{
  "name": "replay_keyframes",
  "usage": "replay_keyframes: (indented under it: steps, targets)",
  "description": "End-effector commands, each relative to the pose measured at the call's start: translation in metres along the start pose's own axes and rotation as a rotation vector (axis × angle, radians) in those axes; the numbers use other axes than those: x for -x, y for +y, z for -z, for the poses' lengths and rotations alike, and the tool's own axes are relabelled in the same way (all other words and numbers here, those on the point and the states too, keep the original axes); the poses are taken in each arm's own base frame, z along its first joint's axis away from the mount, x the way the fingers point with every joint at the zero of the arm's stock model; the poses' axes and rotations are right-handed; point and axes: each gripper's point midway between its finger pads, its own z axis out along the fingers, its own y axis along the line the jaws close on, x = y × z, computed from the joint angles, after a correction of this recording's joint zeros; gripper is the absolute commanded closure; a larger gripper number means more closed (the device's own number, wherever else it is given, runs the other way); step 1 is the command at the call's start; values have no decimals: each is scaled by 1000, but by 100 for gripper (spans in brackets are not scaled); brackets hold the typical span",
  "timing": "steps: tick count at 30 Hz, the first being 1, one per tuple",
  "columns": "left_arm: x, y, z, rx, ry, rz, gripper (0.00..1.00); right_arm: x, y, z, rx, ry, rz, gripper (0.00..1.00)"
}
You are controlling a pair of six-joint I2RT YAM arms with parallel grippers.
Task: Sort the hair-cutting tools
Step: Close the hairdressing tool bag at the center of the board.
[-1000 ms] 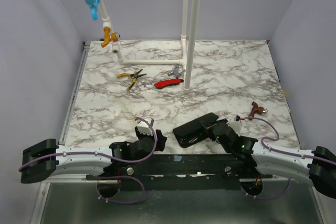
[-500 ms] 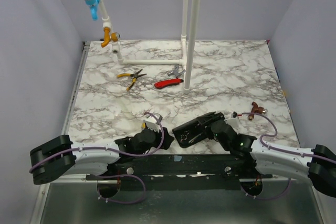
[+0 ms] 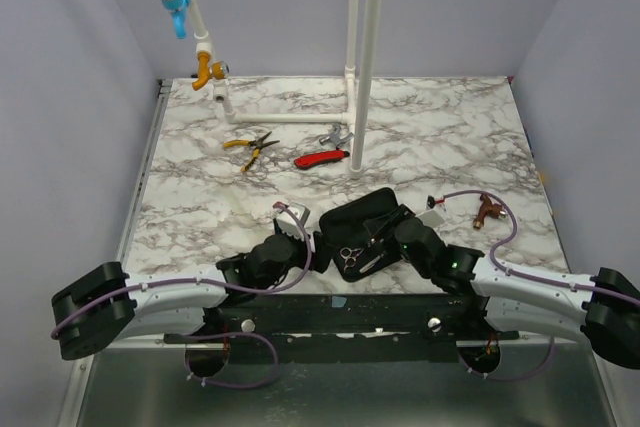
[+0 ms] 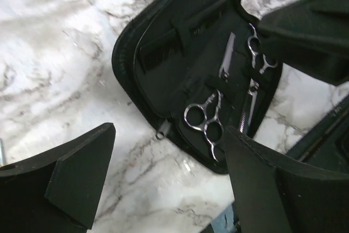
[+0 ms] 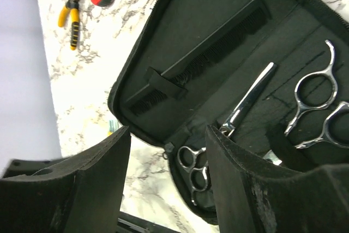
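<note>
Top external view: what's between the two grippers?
The open black zip case, silver metal scissors and long black comb inside, lies between the left gripper and right gripper, shown in the top view.

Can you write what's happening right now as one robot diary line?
case: open on table | comb, scissors: strapped inside | left gripper: open, empty | right gripper: open, empty

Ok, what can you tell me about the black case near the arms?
The black case is a soft fabric pouch with a zip round its rim. It lies open and flat near the front edge of the marble table. Straps inside hold a long black comb and two pairs of silver scissors.
</note>
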Motion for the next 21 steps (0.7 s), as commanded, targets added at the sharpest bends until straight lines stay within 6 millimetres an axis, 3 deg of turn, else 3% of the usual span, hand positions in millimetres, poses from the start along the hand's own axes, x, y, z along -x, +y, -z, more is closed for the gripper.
replay_keyframes:
  steps: [1, 5, 11, 14, 17, 21]
  targets:
    - [31, 5, -21, 32, -37, -70, 17, 3, -19, 3, -51, -4, 115, 39]
    - [36, 18, -41, 64, 6, -45, 17, -3, -27, 8, -23, 34, 185, 39]
    - [50, 29, -51, 66, 12, 24, 17, -12, -45, 14, -3, 74, 261, 39]
    - [51, 16, -59, -40, 66, 3, 19, -17, -48, 16, 17, 99, 286, 39]
    - [54, -3, -67, -148, 130, -31, 20, -21, -32, 18, 95, 123, 323, 39]
    - [46, -11, -78, -206, 221, -42, 23, -28, -23, 21, 148, 164, 379, 39]
